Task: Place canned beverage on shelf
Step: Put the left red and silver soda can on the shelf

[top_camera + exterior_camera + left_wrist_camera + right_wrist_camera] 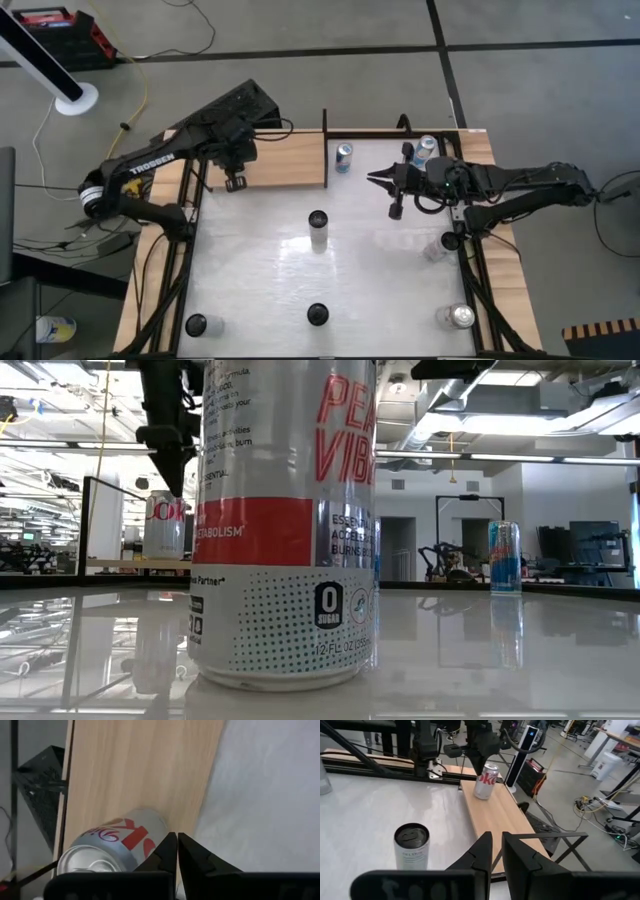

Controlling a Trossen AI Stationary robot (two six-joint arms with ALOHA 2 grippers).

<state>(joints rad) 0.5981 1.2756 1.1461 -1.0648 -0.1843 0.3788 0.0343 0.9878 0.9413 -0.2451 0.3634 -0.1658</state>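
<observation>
Over on the left, the left hand hangs above the near edge of the shelf, its fingers pressed together with nothing between them. The Coke can stands upright on the shelf just beside those closed fingertips, not gripped. Past the shelf's right end a blue can stands on the white tabletop. Further out, a tall white can sits mid-tabletop, with another dark-topped can near the front edge and one at the front-left corner. On the right, the right hand hovers above the tabletop, fingers nearly together and empty. Another can stands behind it, and a silver can at the front-right corner
</observation>
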